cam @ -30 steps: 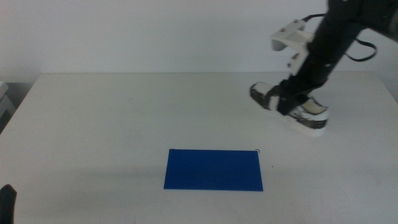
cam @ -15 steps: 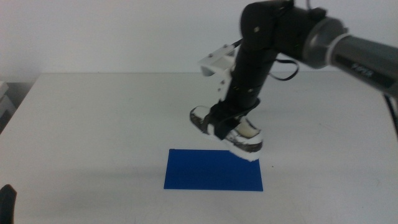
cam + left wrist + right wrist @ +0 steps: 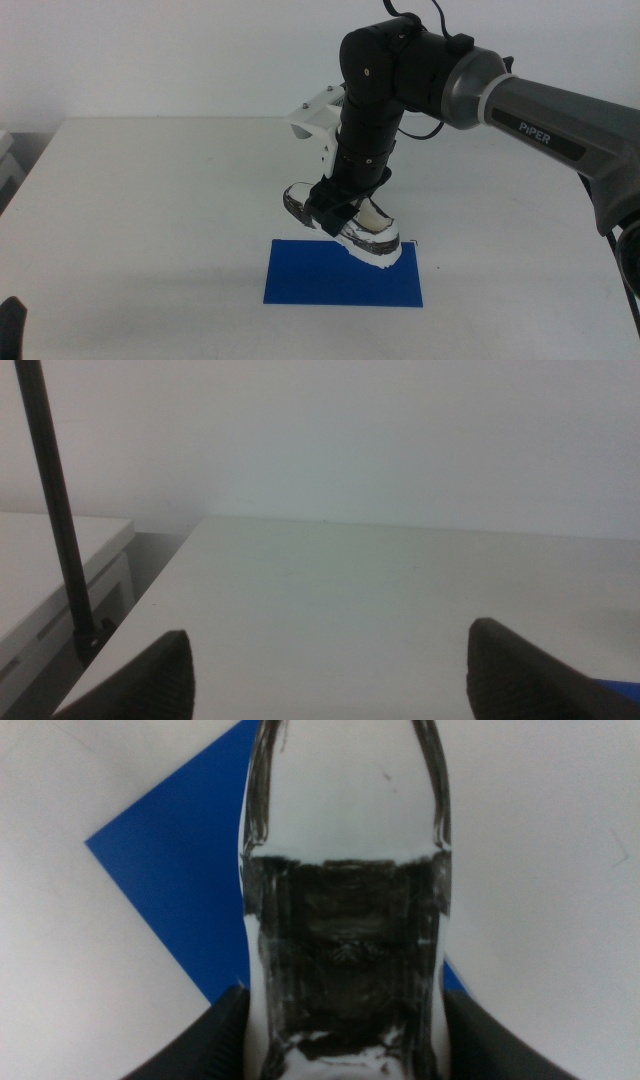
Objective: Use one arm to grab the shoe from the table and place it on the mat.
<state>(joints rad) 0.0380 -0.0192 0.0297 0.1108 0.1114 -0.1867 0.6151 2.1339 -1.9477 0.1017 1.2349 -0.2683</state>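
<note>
The white shoe (image 3: 360, 233) with black mottled patches hangs tilted in the middle view, its lower end over the far edge of the blue mat (image 3: 320, 280). Whether it touches the mat I cannot tell. My right gripper (image 3: 335, 205), reaching in from the right on the black arm (image 3: 520, 100), is shut on the shoe's middle. In the right wrist view the shoe (image 3: 345, 840) fills the space between the jaws of the gripper (image 3: 345, 1055), with the mat (image 3: 170, 870) beneath it. My left gripper (image 3: 330, 680) is open and holds nothing.
The white table (image 3: 150, 190) spreads wide around the mat. My left gripper (image 3: 10, 325) shows only as a dark tip at the middle view's bottom left corner. A thin black pole (image 3: 55, 510) stands beside the table's edge in the left wrist view.
The right arm has carried the shoe from above the table's right side, leftward and toward the front, then lowered it over the mat's far edge. The left arm has not moved.
</note>
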